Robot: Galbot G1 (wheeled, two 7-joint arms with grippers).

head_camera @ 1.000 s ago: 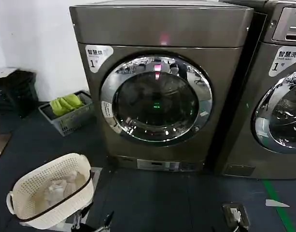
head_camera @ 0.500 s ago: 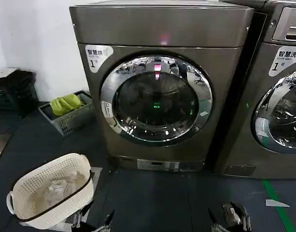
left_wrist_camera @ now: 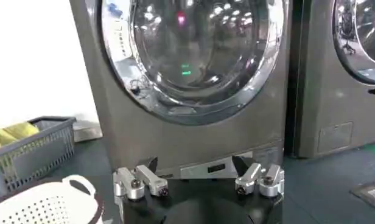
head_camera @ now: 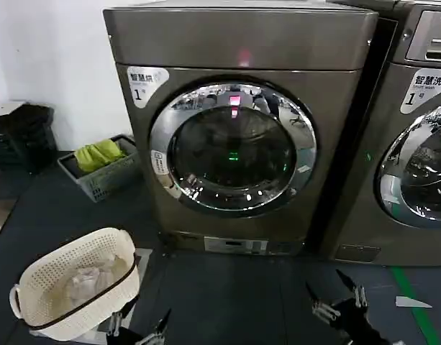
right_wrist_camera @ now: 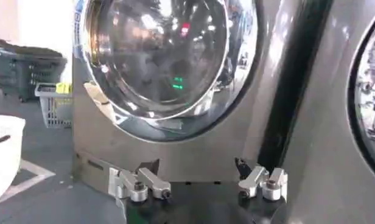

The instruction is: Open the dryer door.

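Dryer door (head_camera: 233, 147) closed; both grippers low, well short of it.
Right gripper (head_camera: 336, 297) jaws spread, below the door's lower right; left gripper (head_camera: 139, 327) jaws spread, beside basket (head_camera: 69, 284).

The right gripper (head_camera: 337, 293), black with spread fingers holding nothing, hovers low over the dark floor. Up and to its left, well apart, the large round porthole dryer door (head_camera: 233, 148), a shiny chrome ring around dark tinted glass, sits flush in the bronze-grey machine (head_camera: 242, 43). The left gripper (head_camera: 138, 325) sits farther left, jaws parted, just beside a cream perforated plastic laundry basket (head_camera: 75, 284) holding white cloth.
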